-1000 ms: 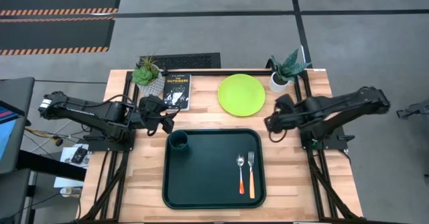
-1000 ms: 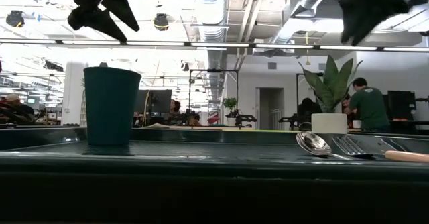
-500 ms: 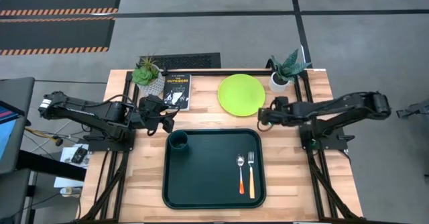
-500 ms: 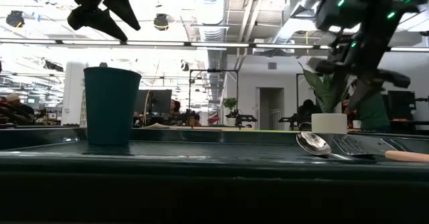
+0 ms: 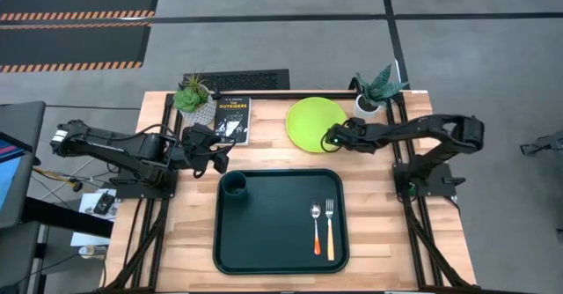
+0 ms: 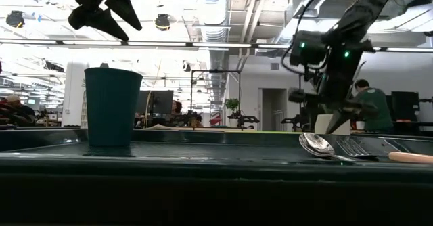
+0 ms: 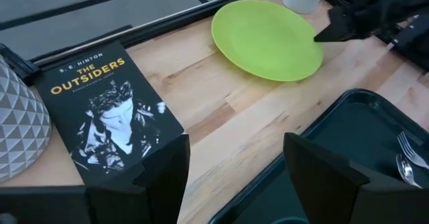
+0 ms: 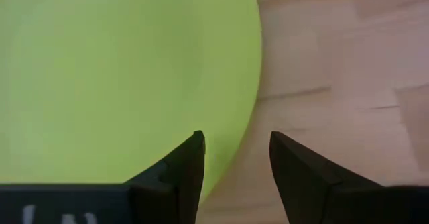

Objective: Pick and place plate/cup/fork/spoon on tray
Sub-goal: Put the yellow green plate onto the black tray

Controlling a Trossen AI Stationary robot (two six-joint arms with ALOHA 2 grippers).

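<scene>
The lime-green plate (image 5: 313,122) lies flat on the wood at the far side of the table, beyond the dark green tray (image 5: 273,237). My right gripper (image 5: 330,139) is open at the plate's near right rim. In the right wrist view (image 8: 231,160) one finger stands over the plate (image 8: 120,70) and the other over bare wood. The dark green cup (image 5: 233,185) stands upright in the tray's far left corner. The spoon (image 5: 316,227) and the fork (image 5: 330,229) lie side by side in the tray's right part. My left gripper (image 5: 220,158) is open and empty, raised beside the tray's far left corner.
A black book (image 5: 232,118) lies left of the plate. A potted plant (image 5: 193,99) stands at the far left and another (image 5: 369,100) just right of the plate, close to my right arm. Bare wood flanks the tray on both sides.
My right gripper has moved toward the table's left and far edge and come down, from beside the tray's far right corner to the plate's near right rim.
</scene>
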